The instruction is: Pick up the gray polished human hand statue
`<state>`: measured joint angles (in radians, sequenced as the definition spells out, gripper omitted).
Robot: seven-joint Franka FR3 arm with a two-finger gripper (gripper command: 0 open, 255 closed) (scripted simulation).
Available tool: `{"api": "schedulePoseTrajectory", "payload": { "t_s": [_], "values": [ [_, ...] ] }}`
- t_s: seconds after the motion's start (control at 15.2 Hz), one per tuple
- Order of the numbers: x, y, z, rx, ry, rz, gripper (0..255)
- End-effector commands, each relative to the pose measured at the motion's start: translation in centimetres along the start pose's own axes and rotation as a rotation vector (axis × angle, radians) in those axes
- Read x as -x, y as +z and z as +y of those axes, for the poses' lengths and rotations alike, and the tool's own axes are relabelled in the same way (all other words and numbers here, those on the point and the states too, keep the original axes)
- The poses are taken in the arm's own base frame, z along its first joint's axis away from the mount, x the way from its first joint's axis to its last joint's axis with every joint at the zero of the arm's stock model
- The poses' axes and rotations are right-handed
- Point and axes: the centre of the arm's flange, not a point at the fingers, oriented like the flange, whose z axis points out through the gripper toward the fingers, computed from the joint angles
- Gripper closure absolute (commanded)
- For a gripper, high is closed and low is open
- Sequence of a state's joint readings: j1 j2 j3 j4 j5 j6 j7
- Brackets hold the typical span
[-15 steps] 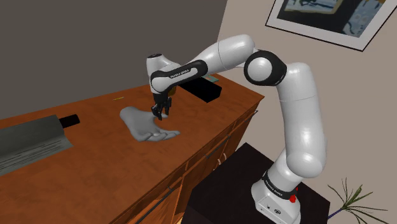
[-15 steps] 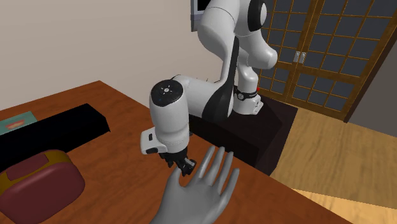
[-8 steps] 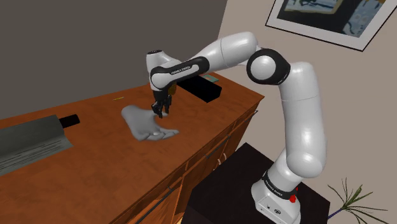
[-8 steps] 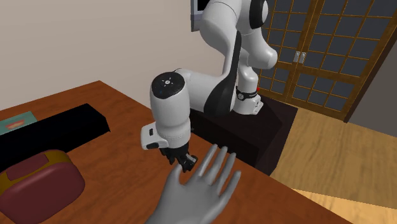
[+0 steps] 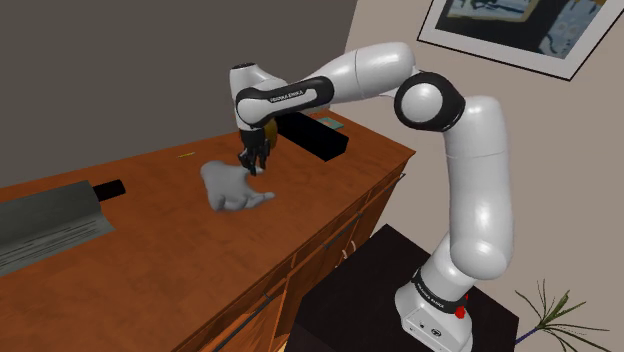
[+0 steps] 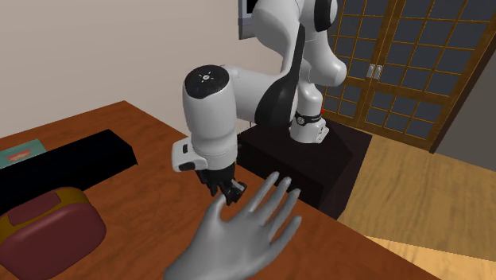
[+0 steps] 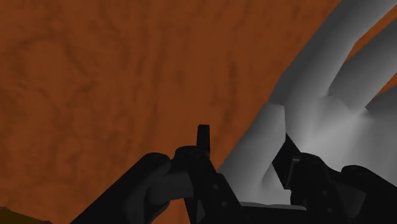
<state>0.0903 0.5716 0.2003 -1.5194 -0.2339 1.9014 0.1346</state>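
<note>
Gray hand statue (image 5: 232, 187) in black gripper (image 5: 251, 166) clasp.

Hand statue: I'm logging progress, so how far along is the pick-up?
Done: the tool is shut on the grey hand statue, clasping its edge. In hand: the lift; the statue's fingers look tilted up off the wooden table. Left: raising it clearly free; whether it is fully clear of the table can't be told.

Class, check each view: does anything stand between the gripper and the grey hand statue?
Nothing visible does. The gripper is shut on the hand statue, its fingers clasping the statue's edge directly; the black box and red case lie well aside on the table.
</note>
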Motion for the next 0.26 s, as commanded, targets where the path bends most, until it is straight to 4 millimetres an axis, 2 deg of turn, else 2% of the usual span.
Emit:
{"api": "schedulePoseTrajectory", "payload": {
  "t_s": [0.0, 0.2],
  "values": [
    [0.18, -1.2, 0.31, 0.0, 0.001, 0.003, 255],
    [0.28, -1.79, 0.38, 0.0, 0.001, 0.003, 255]
  ]
}}
